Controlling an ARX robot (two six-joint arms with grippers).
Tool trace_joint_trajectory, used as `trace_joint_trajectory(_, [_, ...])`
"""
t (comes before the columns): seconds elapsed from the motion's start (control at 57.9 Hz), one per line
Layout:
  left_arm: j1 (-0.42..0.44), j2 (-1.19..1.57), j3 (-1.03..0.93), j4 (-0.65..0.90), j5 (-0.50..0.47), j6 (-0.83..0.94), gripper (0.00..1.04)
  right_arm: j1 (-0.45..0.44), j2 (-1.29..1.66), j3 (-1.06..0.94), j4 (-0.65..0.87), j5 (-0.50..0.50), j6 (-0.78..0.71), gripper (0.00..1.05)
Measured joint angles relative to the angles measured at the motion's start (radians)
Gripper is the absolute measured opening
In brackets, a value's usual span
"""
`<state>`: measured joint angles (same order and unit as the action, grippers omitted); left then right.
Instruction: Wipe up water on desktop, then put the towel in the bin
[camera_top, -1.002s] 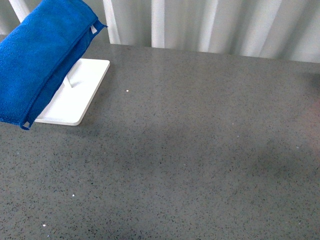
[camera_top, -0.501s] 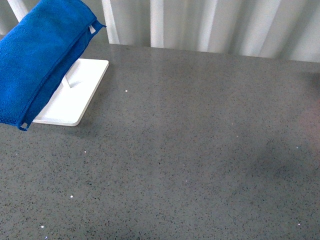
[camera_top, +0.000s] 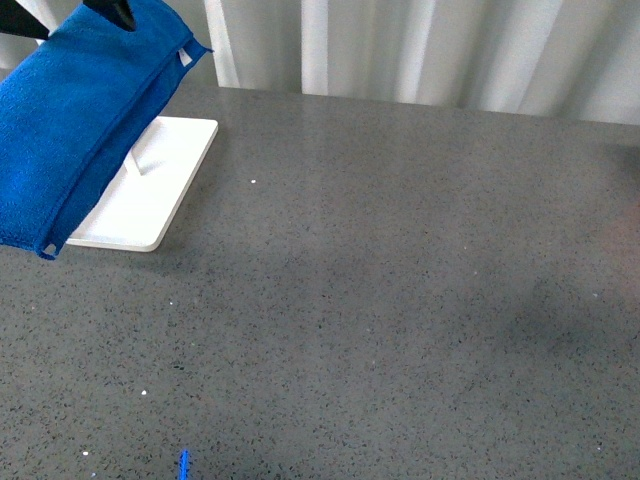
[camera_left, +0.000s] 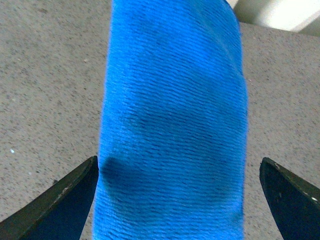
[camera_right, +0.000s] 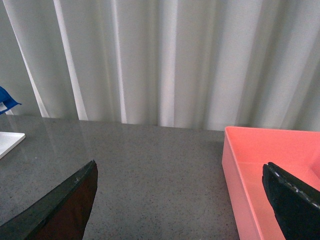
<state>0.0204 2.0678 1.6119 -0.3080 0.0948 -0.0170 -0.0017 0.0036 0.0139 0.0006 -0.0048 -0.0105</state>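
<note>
The left gripper (camera_left: 178, 161) is seen opened wide, with one dark finger on each side of the towel (camera_left: 172, 115). The towel is not pinched yet: one finger is right beside its edge and the other is a little apart from it. The right gripper (camera_right: 180, 167) is opened wide too, and nothing is held in it.

Nearest in the front view, a tiny blue bit (camera_top: 183, 462) is seen on the desktop (camera_top: 400, 300). What it is cannot be told. Further in, no puddle can be made out for sure. A darker patch (camera_top: 565, 320) at the right could be wet, or it could be only a shadow. Further back at the left, the towel is seen tilted over the white tray (camera_top: 150, 200). What it is propped on is hidden. The pink bin (camera_right: 260, 165) is shown only in the right wrist view. The curtain (camera_top: 420, 50) is hung at the very back.

It is judged that the task is hardly begun. The towel must be gripped, the water wiped, and the towel dropped in the bin.
</note>
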Motion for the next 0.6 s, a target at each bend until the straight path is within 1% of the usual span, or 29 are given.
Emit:
trace_joint_trajectory(0.207, [0.021, 0.005, -0.005, 0.047, -0.014, 0.039, 0.98, 0.0, 0.0, 0.0, 0.0, 0.0, 0.0, 0.98])
trace_joint_trajectory(0.501, [0.014, 0.009, -0.059, 0.109, -0.018, 0.093, 0.98, 0.0, 0.0, 0.0, 0.0, 0.0, 0.0, 0.98])
trace_joint_trajectory(0.605, [0.005, 0.015, -0.089, 0.138, -0.033, 0.119, 0.98, 0.0, 0.0, 0.0, 0.0, 0.0, 0.0, 0.98])
